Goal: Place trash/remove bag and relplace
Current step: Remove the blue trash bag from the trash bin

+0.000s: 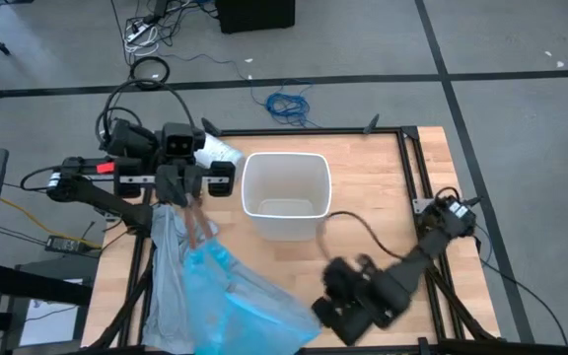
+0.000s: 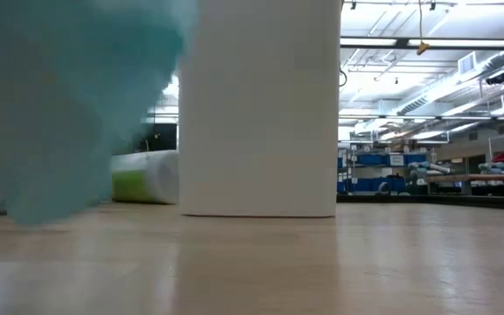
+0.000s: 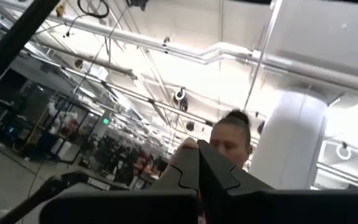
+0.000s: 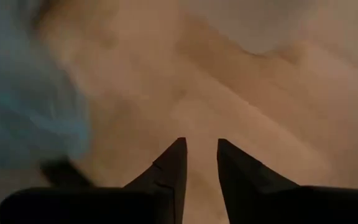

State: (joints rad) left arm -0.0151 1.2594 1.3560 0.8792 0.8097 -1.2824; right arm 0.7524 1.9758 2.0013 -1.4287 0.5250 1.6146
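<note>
Left gripper (image 1: 187,187) is clenched on the blue bag's ties, right gripper (image 4: 199,163) hangs slightly parted and empty beside the blue bag (image 1: 240,291), which may snag and drag off the table (image 1: 383,187).

The bin (image 1: 286,195) stands upright near the middle of the surface (image 1: 373,187), toward the upper centre of the high view. The roll (image 1: 215,150) lies on its side just up and left of the bin. My left gripper (image 1: 177,187) sits left of the bin, with the grey liner (image 1: 169,276) lying on the table below it toward the lower left. The bag (image 1: 240,291) hangs from that gripper over the liner, spreading lower centre. My right gripper (image 1: 335,311) is at the lower centre-right, just beside the bag's edge, below the bin.
</note>
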